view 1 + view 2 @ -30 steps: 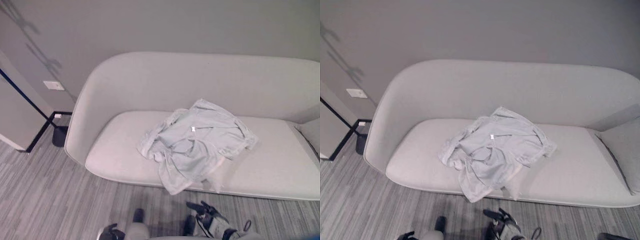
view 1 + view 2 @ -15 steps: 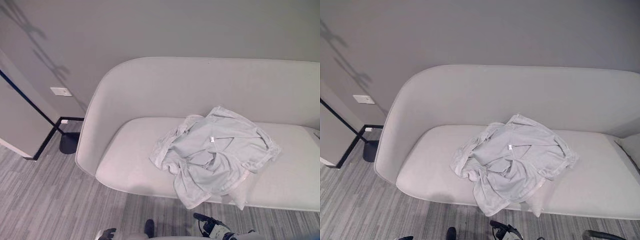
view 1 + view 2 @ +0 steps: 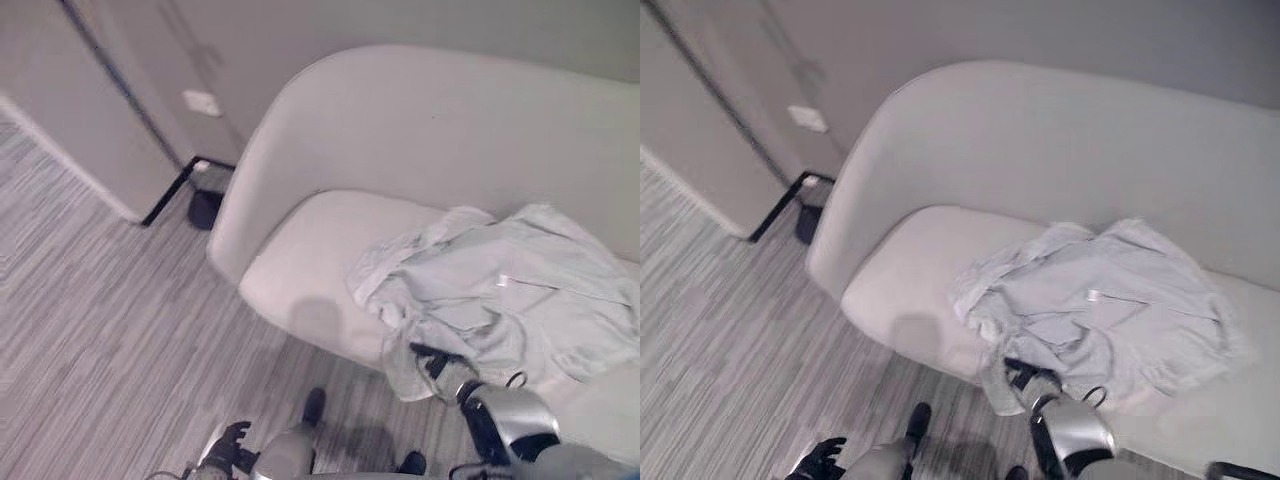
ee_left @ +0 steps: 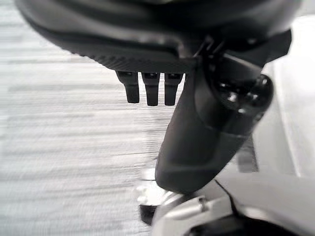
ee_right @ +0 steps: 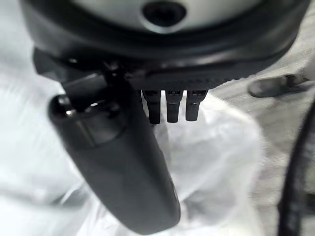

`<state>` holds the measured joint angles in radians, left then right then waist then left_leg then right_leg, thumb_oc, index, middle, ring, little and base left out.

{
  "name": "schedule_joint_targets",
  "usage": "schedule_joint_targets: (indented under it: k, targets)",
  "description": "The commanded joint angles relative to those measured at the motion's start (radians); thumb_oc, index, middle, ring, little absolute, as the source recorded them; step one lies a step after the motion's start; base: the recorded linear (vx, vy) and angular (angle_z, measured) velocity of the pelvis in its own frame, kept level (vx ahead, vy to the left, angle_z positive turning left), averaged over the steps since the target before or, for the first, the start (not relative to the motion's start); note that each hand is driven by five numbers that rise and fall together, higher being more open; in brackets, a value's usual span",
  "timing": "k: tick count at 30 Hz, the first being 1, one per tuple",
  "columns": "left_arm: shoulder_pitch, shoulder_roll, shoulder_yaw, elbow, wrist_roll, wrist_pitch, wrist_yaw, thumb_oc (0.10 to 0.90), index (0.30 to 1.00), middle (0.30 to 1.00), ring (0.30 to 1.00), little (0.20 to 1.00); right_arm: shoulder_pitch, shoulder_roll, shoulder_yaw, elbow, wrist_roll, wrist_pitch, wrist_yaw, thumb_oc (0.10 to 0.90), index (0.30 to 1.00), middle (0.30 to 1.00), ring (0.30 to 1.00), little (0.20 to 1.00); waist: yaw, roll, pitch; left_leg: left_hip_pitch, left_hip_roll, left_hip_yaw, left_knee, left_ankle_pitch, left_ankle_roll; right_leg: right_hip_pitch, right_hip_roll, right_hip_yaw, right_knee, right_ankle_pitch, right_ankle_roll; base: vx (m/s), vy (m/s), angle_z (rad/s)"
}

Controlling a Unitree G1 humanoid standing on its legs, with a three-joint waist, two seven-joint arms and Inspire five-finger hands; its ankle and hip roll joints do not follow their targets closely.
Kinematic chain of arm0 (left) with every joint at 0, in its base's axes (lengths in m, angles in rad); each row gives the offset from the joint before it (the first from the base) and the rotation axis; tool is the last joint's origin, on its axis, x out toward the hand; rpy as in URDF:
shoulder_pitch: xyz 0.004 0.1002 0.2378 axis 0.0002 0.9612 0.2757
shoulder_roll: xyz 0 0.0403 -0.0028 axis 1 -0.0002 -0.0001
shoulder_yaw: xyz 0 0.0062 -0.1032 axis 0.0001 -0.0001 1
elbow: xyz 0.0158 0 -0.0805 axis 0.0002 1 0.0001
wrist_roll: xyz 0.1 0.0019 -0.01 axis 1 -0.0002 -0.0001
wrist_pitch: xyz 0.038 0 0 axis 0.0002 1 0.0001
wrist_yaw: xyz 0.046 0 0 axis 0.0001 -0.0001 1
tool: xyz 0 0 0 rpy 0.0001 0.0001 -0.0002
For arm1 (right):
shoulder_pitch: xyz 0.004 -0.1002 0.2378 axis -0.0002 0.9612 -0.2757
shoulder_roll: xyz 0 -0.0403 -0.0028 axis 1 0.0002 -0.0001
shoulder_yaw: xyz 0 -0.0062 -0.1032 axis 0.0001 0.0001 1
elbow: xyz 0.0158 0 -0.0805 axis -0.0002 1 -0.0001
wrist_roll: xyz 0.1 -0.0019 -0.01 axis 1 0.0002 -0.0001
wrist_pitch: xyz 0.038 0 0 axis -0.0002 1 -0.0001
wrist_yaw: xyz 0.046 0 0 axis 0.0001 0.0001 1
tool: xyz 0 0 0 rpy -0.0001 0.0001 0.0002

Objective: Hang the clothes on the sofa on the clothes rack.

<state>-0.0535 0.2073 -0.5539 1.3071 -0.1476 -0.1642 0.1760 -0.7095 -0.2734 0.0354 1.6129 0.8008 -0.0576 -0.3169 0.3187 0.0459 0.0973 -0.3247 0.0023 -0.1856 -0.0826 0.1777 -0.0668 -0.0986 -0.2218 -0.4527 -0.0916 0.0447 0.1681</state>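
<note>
A pale crumpled shirt lies on the seat of the light sofa, its near edge hanging over the front. A small white tag is on it; its writing cannot be read. The right hand is over this near edge, fingers straight, holding nothing. The left hand is low above the floor, fingers relaxed, empty.

The sofa is cut off at the right edge, and so is the right part of the pale shirt. The right hand covers the near hem of the shirt. The dark base behind the sofa's left end is partly hidden.
</note>
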Motion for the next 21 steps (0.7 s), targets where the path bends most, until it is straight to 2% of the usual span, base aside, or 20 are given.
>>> schedule_joint_targets:
  k: [1,2,7,9,10,11,12,13,14,21]
  targets:
    - [-0.078,-0.017,-0.059,0.059,0.002,-0.017,0.010,0.800,0.900,0.900,0.900,0.900,-0.087,-0.051,-0.023,0.051,0.042,-0.013,-0.026,0.800,0.900,0.900,0.900,0.900,0.035,-0.013,0.024,-0.067,-0.011,-0.052,-0.005,-0.064,-0.042,0.008,-0.094,0.012,0.004,0.040,0.053,-0.01,0.022,0.29]
    - [-0.084,-0.013,-0.070,0.052,-0.008,-0.022,0.011,0.800,0.900,0.900,0.900,0.900,-0.120,-0.093,-0.031,0.069,0.067,0.000,-0.026,0.800,0.900,0.900,0.900,0.900,0.047,-0.007,0.041,-0.084,-0.018,-0.061,-0.005,-0.060,-0.044,-0.004,-0.097,0.007,0.004,0.039,0.055,-0.01,0.023,0.28]
    - [-0.106,-0.010,-0.083,0.050,-0.043,-0.038,0.011,0.800,0.900,0.900,0.900,0.900,-0.189,-0.175,-0.042,0.087,0.157,0.042,-0.010,0.800,0.900,0.900,0.900,0.900,0.081,-0.006,0.078,-0.136,-0.035,-0.076,-0.005,-0.053,-0.045,-0.036,-0.106,-0.001,0.004,0.034,0.057,0.03,0.025,0.08]
    - [-0.112,-0.011,-0.083,0.048,-0.053,-0.042,0.008,0.800,0.900,0.900,0.900,0.900,-0.194,-0.176,-0.040,0.087,0.176,0.056,0.003,0.800,0.900,0.900,0.900,0.900,0.085,-0.009,0.087,-0.146,-0.036,-0.078,-0.005,-0.055,-0.046,-0.044,-0.108,-0.002,0.004,0.031,0.058,0.09,-0.016,0.05]
    - [-0.126,-0.011,-0.079,0.047,-0.066,-0.048,0.007,0.800,0.900,0.900,0.900,0.900,-0.194,-0.171,-0.043,0.087,0.245,0.072,0.025,0.723,0.785,0.785,0.785,0.785,0.087,-0.019,0.091,-0.153,-0.038,-0.076,-0.005,-0.079,-0.048,-0.047,-0.106,0.008,0.004,0.008,0.063,0.06,0.016,0.05]
    - [-0.127,-0.008,-0.080,0.048,-0.066,-0.049,0.007,0.800,0.900,0.900,0.900,0.900,-0.194,-0.170,-0.043,0.087,0.251,0.073,0.027,0.538,0.507,0.507,0.507,0.507,0.092,-0.018,0.096,-0.162,-0.042,-0.075,-0.005,-0.056,-0.045,-0.058,-0.111,-0.003,0.004,0.030,0.059,0.04,0.025,0.03]
    - [-0.135,-0.009,-0.080,0.048,-0.075,-0.054,0.008,0.800,0.900,0.900,0.900,0.900,-0.201,-0.158,-0.043,0.087,0.300,0.069,0.039,0.400,0.300,0.300,0.300,0.300,0.093,-0.023,0.100,-0.169,-0.046,-0.074,-0.005,-0.056,-0.043,-0.066,-0.112,0.001,0.004,0.031,0.059,0.03,0.022,0.00]
    - [-0.145,-0.012,-0.076,0.045,-0.087,-0.064,0.011,0.800,0.900,0.900,0.900,0.900,-0.219,-0.126,-0.040,0.087,0.374,0.054,0.086,0.400,0.300,0.300,0.300,0.300,0.092,-0.038,0.102,-0.168,-0.044,-0.069,-0.005,-0.083,-0.045,-0.065,-0.110,0.016,0.004,0.008,0.062,0.12,-0.040,-0.03]
    - [-0.151,-0.012,-0.068,0.042,-0.094,-0.069,0.011,0.800,0.900,0.900,0.900,0.900,-0.227,-0.112,-0.038,0.080,0.392,0.049,0.101,0.400,0.300,0.300,0.300,0.300,0.092,-0.046,0.107,-0.175,-0.045,-0.064,-0.005,-0.083,-0.045,-0.070,-0.113,0.017,0.004,0.010,0.063,0.12,-0.054,-0.06]
    - [-0.195,0.003,-0.053,0.009,-0.113,-0.077,0.012,0.800,0.900,0.900,0.900,0.900,-0.208,-0.069,-0.023,0.030,0.404,0.015,0.132,0.400,0.300,0.300,0.300,0.300,0.081,-0.073,0.122,-0.194,-0.054,-0.061,-0.005,-0.081,-0.041,-0.085,-0.118,0.012,0.004,0.013,0.067,0.00,-0.025,-0.07]
